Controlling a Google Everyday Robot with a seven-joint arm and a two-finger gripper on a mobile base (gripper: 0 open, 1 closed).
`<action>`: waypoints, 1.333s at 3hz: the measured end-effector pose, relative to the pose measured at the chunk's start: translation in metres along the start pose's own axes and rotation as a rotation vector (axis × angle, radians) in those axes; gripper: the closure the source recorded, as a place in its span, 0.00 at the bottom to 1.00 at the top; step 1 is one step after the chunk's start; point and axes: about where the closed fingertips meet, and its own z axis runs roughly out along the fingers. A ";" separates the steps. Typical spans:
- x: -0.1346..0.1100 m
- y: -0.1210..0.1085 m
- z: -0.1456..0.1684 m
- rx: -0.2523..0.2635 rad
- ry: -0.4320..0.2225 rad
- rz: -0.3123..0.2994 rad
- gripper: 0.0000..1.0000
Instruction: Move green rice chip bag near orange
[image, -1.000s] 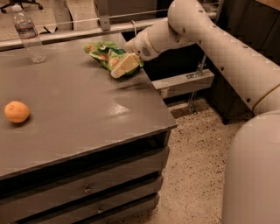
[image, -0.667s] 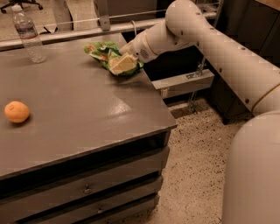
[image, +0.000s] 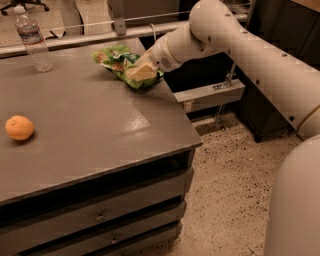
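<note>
The green rice chip bag (image: 116, 59) lies crumpled on the far right part of the grey table (image: 100, 130). My gripper (image: 142, 73) comes in from the right on the white arm (image: 235, 40) and sits on the bag's right end, touching it. The orange (image: 20, 127) rests near the table's left edge, far from the bag and closer to the front.
A clear water bottle (image: 36, 39) stands at the table's far left corner. The table's right edge lies just right of the bag, with drawers (image: 100, 215) under the front. A grey shelf (image: 210, 92) and speckled floor (image: 230, 170) are to the right.
The gripper has shifted only slightly at the bag's right end. The bag, the orange and the bottle stay where they were.
</note>
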 end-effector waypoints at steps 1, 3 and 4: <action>-0.012 0.006 -0.013 0.031 -0.001 -0.044 1.00; -0.048 0.033 -0.040 0.000 -0.066 -0.053 1.00; -0.063 0.054 -0.038 -0.006 -0.071 -0.031 1.00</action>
